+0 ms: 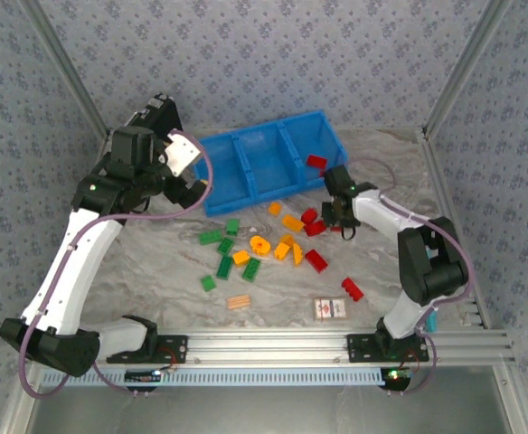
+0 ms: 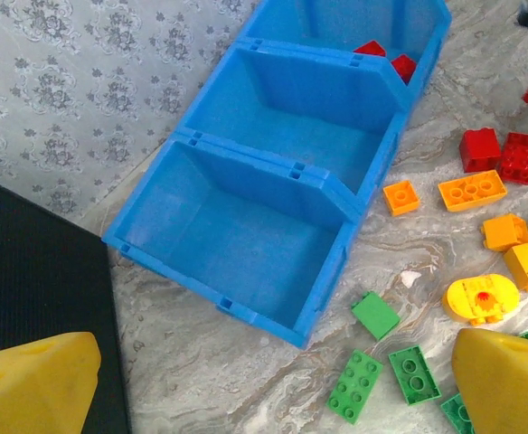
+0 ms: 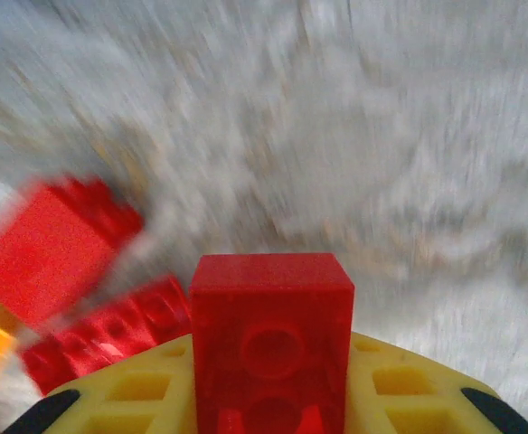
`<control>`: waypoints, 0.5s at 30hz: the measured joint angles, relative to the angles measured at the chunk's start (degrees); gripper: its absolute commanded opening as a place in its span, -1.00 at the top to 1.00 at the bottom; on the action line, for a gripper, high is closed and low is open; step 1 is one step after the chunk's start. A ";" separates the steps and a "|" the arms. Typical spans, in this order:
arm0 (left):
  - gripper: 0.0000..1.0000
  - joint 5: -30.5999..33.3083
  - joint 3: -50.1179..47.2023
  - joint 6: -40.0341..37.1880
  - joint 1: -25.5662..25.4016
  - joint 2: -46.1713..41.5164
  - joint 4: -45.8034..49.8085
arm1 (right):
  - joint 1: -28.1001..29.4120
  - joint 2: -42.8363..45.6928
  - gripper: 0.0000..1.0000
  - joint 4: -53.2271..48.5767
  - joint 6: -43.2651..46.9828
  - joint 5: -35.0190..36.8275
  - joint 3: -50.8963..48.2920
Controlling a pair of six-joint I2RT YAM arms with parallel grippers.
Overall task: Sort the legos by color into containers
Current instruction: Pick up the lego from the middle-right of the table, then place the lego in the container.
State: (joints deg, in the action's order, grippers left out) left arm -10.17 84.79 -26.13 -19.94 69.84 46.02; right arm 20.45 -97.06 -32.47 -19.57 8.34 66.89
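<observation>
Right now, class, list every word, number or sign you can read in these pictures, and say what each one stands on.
No text can be read.
Card: white with red print, too small to read.
Bricks: no legible marks on the studs.
Tray: plain blue, no label visible.

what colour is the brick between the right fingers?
It's a red brick, clearest in the right wrist view.

The left hand (image 1: 190, 188) hangs with fingers spread wide; the right hand (image 1: 341, 220), wrist angled down, clamps a red brick (image 3: 271, 334).
</observation>
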 measured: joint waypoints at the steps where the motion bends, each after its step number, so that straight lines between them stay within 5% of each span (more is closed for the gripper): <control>1: -1.00 0.04 0.00 0.00 0.00 0.00 0.00 | -0.15 -0.87 0.45 -0.04 0.96 0.02 2.67; 15: -1.00 0.63 0.00 -0.04 0.00 0.55 0.00 | -4.70 -26.05 0.39 8.37 7.58 -1.84 36.22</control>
State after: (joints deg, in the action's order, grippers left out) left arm -9.54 84.79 -26.17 -19.94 70.39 46.02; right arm 15.75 -123.11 -24.10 -11.99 6.50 103.11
